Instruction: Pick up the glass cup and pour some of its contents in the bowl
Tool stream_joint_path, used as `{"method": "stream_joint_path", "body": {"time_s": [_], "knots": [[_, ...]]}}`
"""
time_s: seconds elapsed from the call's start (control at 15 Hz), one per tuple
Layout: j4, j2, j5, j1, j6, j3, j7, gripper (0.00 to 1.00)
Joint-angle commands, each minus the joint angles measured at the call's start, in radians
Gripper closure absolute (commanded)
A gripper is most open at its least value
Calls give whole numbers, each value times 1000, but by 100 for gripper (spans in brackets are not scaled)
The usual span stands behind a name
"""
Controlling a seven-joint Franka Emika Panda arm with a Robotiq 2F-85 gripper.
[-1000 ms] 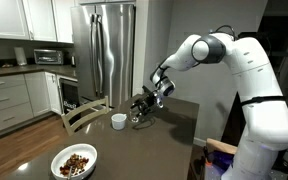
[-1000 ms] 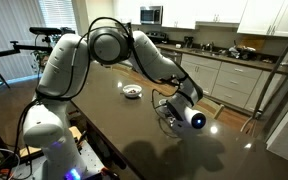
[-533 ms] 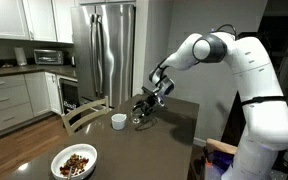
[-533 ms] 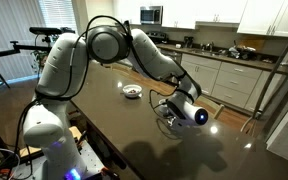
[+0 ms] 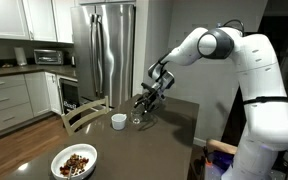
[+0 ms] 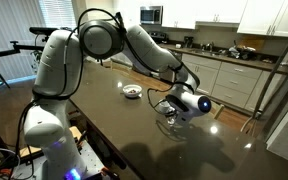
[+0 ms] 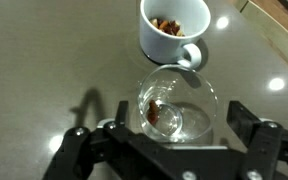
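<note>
Dark, glossy table (image 7: 44, 60) fills the wrist view. Nearest the camera the gripper (image 7: 164, 140) hangs with its black fingers (image 7: 79, 145) spread wide, one to each side of the glass cup (image 7: 179, 100) and clear of its wall, touching nothing. The glass cup stands upright on the table just short of the white cup (image 7: 172, 35), its long axis vertical and its open mouth facing up at the wrist camera. The contents (image 7: 154, 113), a few brown bits, lie on its bottom. The two cups stand close, with only a narrow gap at the white cup's handle; bare tabletop lies open on the other sides. Past the white cup the table edge cuts the far corner. In an exterior view the bowl (image 5: 74, 161) sits well apart from the white cup, close to the same table edge.
</note>
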State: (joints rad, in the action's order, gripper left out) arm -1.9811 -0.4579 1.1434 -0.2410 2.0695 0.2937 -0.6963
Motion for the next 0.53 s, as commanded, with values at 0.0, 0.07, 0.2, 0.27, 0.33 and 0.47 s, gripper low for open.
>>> {"method": "stream_joint_path", "body": {"time_s": [0.0,0.07,0.2,0.27,0.33,0.47], "knots": [[-24,61,-109,35,90,15,-56,0],[-26,73,-137,42,125,16,-54,0],[-28,95,-183,51,185,11,-40,0],[-30,107,-201,55,222,6,-25,0],[-34,120,-212,58,253,-1,-6,0],[-39,148,-213,57,307,-22,61,0]]}}
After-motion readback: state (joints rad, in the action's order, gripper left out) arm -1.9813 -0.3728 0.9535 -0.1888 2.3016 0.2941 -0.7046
